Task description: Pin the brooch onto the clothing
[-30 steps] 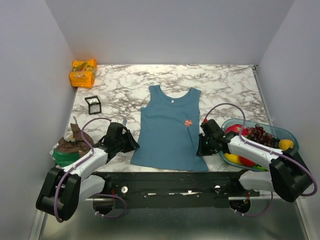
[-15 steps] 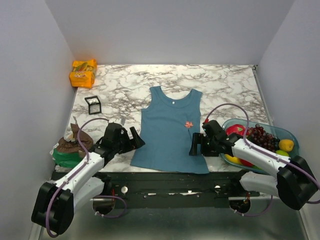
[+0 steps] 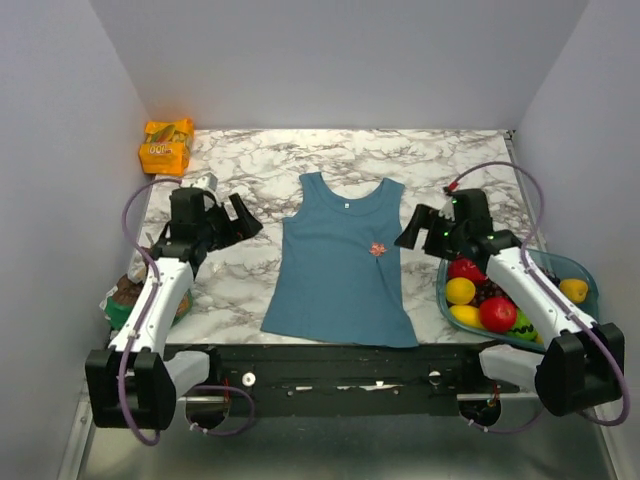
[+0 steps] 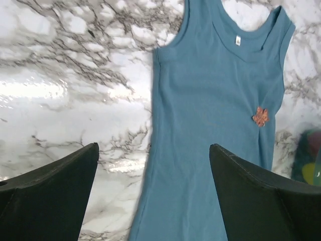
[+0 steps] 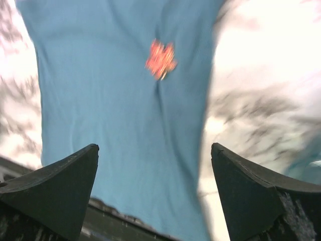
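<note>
The clothing [image 3: 335, 270], a teal-blue tank top, lies flat on the marble table with its neck to the far side. The brooch [image 3: 377, 248], a tiny red-orange flower, sits on its right chest area. My left gripper [image 3: 243, 226] hovers left of the top's shoulder, open and empty. My right gripper [image 3: 409, 232] hovers just right of the brooch, also open and empty. In the left wrist view the clothing [image 4: 210, 100] and brooch [image 4: 260, 116] lie beyond my left gripper [image 4: 154, 150]. The blurred right wrist view shows the brooch [image 5: 160, 59] on the clothing [image 5: 120, 110] above my right gripper [image 5: 154, 148].
A glass bowl [image 3: 591, 287] of fruit stands at the right, under the right forearm. An orange snack pack [image 3: 166, 146] lies at the back left corner. A brown and green heap [image 3: 124, 299] sits at the left edge. A black rail [image 3: 340, 362] runs along the near edge.
Both grippers have opened wide. Both arms rose from the top's lower corners and swung toward the far side, level with its chest. The left arm now covers the small box.
</note>
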